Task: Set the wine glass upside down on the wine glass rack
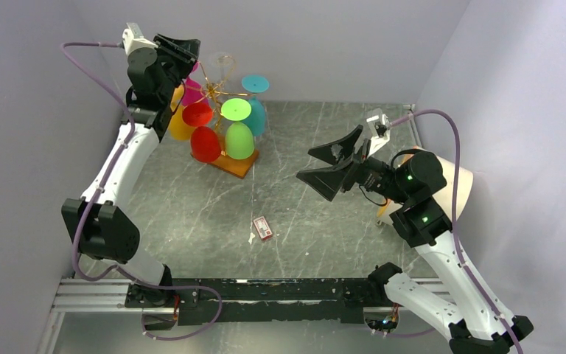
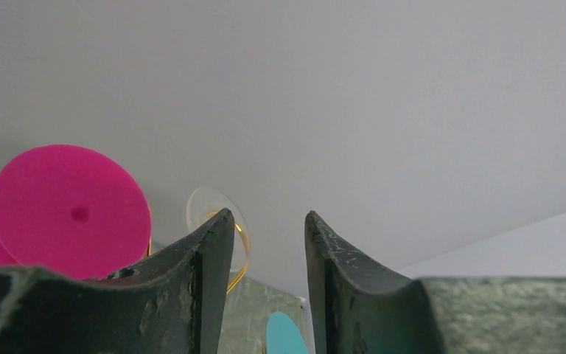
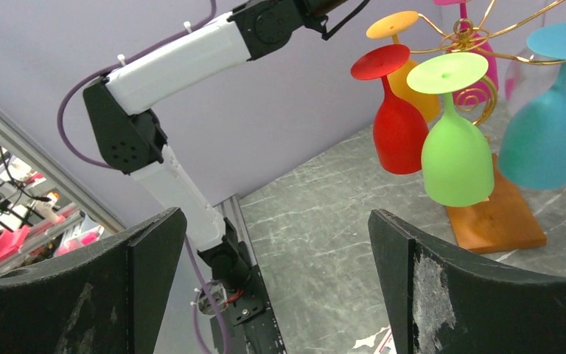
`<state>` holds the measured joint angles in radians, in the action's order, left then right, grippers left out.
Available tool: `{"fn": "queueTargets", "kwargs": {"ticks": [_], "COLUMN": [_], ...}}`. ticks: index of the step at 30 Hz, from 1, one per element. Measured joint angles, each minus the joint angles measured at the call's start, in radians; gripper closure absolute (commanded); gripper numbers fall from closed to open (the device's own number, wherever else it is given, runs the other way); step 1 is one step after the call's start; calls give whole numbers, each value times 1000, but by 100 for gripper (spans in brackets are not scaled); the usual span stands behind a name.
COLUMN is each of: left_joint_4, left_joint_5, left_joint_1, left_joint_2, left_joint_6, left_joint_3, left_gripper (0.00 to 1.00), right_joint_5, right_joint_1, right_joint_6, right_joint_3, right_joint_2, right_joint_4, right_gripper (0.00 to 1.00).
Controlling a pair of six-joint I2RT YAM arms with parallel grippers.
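The wine glass rack (image 1: pixel 210 90) is gold wire on a brown wooden base (image 1: pixel 237 165) at the back left. Red (image 1: pixel 205 144), green (image 1: pixel 239 140), teal (image 1: pixel 256 112), orange (image 1: pixel 179 127) and pink (image 1: pixel 192 90) glasses hang on it upside down. A clear wine glass (image 1: pixel 221 68) hangs at its far side. Its foot (image 2: pixel 205 206) shows by a gold loop (image 2: pixel 245 254) in the left wrist view. My left gripper (image 1: pixel 189 59) is high beside the rack's top. It (image 2: pixel 269 215) is open and empty. My right gripper (image 1: pixel 306 164) is wide open and empty in mid-air, right of the rack (image 3: pixel 472 33).
A small red and white card (image 1: pixel 263 228) lies on the grey marbled table in front of the rack. Grey walls close in the back and both sides. The arms' mounting rail (image 1: pixel 265 291) runs along the near edge.
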<state>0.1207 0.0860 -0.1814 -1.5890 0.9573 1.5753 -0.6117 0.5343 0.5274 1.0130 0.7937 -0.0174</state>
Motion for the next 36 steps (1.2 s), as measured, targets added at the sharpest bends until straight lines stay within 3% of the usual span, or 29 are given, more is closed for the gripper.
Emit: {"fn": "queueTargets", "kwargs": {"ticks": [6,8,9,10,18,26,36], "left_joint_4": [-17,-24,-30,-43,-168,-291,-400], "left_joint_5": [15,16,16,16,-26,-224,-369], "left_joint_1": [-23,-29,-31,-33,-38,-39,-39], "left_joint_2": [81,133,158,185,394,662,935], "left_joint_6": [-150,-206,-231,-259,-446,-585,-592], "left_joint_3": [-13,-38,-50,-60,-154,-300,-527], "left_gripper": [33,17,4,0,1,0,0], "right_joint_5": [30,48,63,79,253,420,484], "right_joint_1": [0,0,0,0,0,0,0], "right_joint_6": [-34,-48,-60,-70,-114,-109,-113], "right_joint_3": [0,0,0,0,0,0,-71], "right_joint_2": [-2,-3,-5,-7,-34,-61,-73], "right_joint_4": [37,56,71,88,214,282,300], "right_gripper": [0,0,0,0,0,0,0]}}
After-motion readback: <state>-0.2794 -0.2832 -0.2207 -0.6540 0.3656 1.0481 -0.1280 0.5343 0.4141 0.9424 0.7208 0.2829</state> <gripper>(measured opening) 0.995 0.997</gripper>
